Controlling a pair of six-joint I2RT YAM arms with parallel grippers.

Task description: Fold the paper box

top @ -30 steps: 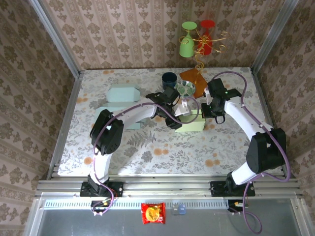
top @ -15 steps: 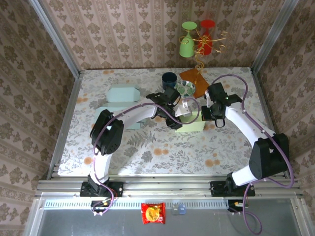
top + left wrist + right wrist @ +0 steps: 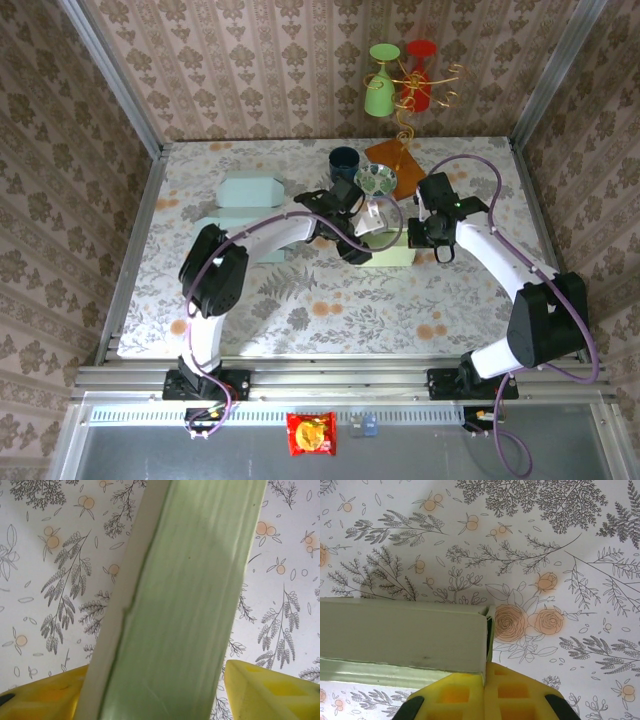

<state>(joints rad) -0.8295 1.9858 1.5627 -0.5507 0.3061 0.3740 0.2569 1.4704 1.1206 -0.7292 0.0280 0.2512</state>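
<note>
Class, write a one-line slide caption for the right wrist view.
Shut right gripper at the end flap of a pale green paper box on a floral tabletop.

The left arm (image 3: 270, 232) and right arm (image 3: 500, 250) bend inward toward each other, the left pincer (image 3: 368, 224) with yellow fingers parted wide, the right pincer (image 3: 485, 692) clamped tight, both pointing down.

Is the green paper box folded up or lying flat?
Folded up: the green paper box stands as a block with top and side faces; its end flap sits slightly ajar.
</note>
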